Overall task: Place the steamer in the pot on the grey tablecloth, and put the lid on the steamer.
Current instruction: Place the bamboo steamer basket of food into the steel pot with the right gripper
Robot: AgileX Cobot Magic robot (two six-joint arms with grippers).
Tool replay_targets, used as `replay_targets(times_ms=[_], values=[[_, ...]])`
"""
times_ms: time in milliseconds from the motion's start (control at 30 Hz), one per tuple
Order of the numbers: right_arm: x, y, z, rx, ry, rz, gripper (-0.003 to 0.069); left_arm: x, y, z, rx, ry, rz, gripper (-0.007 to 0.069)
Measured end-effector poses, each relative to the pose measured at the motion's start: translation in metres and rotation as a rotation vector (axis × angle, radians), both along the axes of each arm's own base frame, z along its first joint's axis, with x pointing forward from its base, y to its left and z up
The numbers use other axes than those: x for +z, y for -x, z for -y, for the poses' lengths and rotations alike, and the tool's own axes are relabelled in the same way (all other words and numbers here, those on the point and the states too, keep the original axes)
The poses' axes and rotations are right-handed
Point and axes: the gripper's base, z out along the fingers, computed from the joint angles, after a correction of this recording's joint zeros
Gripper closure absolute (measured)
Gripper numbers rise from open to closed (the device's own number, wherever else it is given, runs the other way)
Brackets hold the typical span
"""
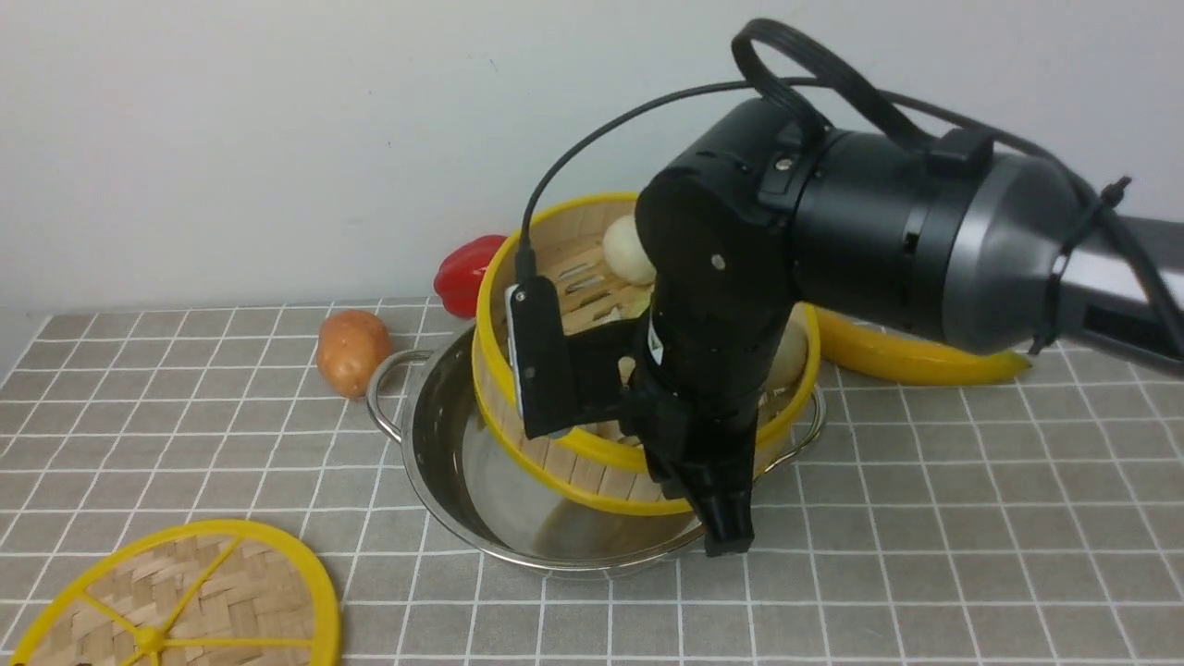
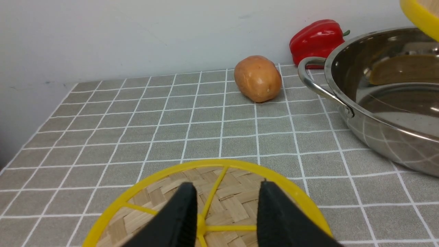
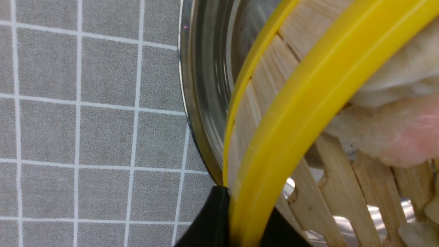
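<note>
The right gripper (image 1: 714, 518) is pinching the near wall of the steamer (image 1: 555, 461). One finger is on the outside and one is on the inside. In the right wrist view the yellow rim sits tight between the two black fingers (image 3: 214, 223).

The steamer is tipped, not flat. It hangs over the pot (image 1: 433, 435), with its low edge still above the pot's rim. Some pale round food (image 1: 627, 250) lies inside the steamer.

The pot stands on the grey tablecloth (image 1: 925, 518).

The left gripper (image 2: 224, 219) is only part open. It is short of the lid (image 2: 240, 192), pointing almost level over it, with one finger in its wrist view on each side of the middle hub. The fingers do not touch the lid.

The lid lies flat on the cloth at the near left, well apart from the pot.

A potato (image 1: 351, 350) sits just beside the pot's left handle. A red pepper (image 1: 465, 273) is behind it, by the wall. A banana (image 1: 911, 359) lies behind the pot on the right, under the right arm.
</note>
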Motion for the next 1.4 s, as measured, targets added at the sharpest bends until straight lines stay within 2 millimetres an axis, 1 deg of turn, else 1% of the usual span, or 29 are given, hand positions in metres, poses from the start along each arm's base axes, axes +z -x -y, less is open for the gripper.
replay_targets(times_ms=[167,267,433,633,800,867,1233,1300,1400], values=[[-0.001,0.006,-0.006,0.067,0.011,0.001,0.0596,0.0,0.0,0.0,0.0,0.0,0.0,0.0382],[-0.001,0.006,-0.006,0.078,0.013,0.002,0.0596,0.0,0.0,0.0,0.0,0.0,0.0,0.0382],[0.0,0.004,-0.006,0.1,0.018,0.028,0.0596,0.0,0.0,0.0,0.0,0.0,0.0,0.0382],[0.002,-0.002,-0.012,0.144,-0.035,0.099,0.0596,0.0,0.0,0.0,0.0,0.0,0.0,0.0382],[-0.007,-0.006,-0.016,0.179,-0.026,0.111,0.0596,0.0,0.0,0.0,0.0,0.0,0.0,0.0382],[-0.016,-0.008,-0.018,0.196,-0.005,0.099,0.0596,0.0,0.0,0.0,0.0,0.0,0.0,0.0382],[-0.039,-0.016,-0.021,0.222,0.072,0.095,0.0596,0.0,0.0,0.0,0.0,0.0,0.0,0.0382],[-0.047,-0.018,-0.022,0.226,0.085,0.082,0.0596,0.0,0.0,0.0,0.0,0.0,0.0,0.0382],[-0.05,-0.018,-0.023,0.23,0.09,0.077,0.0596,0.0,0.0,0.0,0.0,0.0,0.0,0.0382]])
